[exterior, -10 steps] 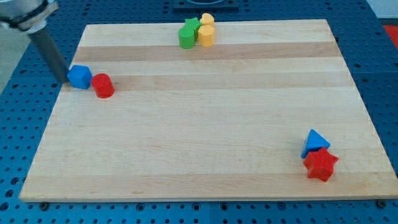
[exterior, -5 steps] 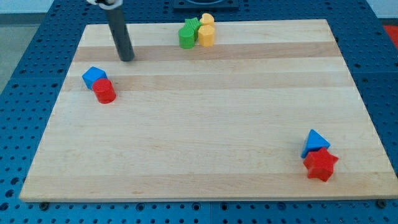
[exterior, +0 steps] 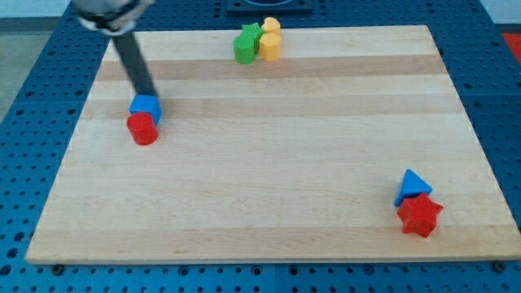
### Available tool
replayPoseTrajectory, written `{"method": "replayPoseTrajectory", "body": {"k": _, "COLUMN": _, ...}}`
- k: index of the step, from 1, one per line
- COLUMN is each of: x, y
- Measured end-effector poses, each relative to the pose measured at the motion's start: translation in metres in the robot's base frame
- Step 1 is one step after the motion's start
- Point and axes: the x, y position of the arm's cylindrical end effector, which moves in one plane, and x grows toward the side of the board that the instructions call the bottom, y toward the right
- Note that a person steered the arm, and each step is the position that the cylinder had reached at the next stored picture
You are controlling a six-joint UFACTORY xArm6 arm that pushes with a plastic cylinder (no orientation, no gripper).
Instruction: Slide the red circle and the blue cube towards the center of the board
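The blue cube (exterior: 146,107) sits at the board's left side, with the red circle (exterior: 142,129) touching it just below. My tip (exterior: 148,96) is at the blue cube's top edge, the dark rod slanting up to the view's top left. Both blocks lie well left of the board's middle.
A cluster of two green blocks (exterior: 245,45) and two yellow blocks (exterior: 269,41) sits at the board's top edge. A blue triangle (exterior: 413,185) and a red star (exterior: 420,215) touch near the bottom right corner. The wooden board (exterior: 277,163) lies on a blue pegboard table.
My tip came from left of the cube, swung up and right, then down to the cube's top. The blue cube and red circle shifted right, the circle now directly below the cube.
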Motion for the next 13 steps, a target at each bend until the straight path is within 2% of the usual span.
{"method": "replayPoseTrajectory", "body": {"k": 1, "x": 0.008, "y": 0.035}}
{"method": "replayPoseTrajectory", "body": {"k": 2, "x": -0.02, "y": 0.021}}
{"method": "replayPoseTrajectory", "body": {"k": 3, "x": -0.057, "y": -0.017}}
{"method": "replayPoseTrajectory", "body": {"k": 4, "x": -0.048, "y": -0.079}}
{"method": "replayPoseTrajectory", "body": {"k": 5, "x": -0.012, "y": -0.111}}
{"method": "replayPoseTrajectory", "body": {"k": 6, "x": 0.02, "y": -0.111}}
{"method": "replayPoseTrajectory", "body": {"k": 7, "x": 0.026, "y": -0.076}}
{"method": "replayPoseTrajectory", "body": {"k": 9, "x": 0.026, "y": 0.029}}
{"method": "replayPoseTrajectory", "body": {"k": 10, "x": 0.026, "y": 0.026}}
{"method": "replayPoseTrajectory", "body": {"k": 12, "x": 0.022, "y": -0.09}}
{"method": "replayPoseTrajectory", "body": {"k": 13, "x": 0.051, "y": -0.087}}
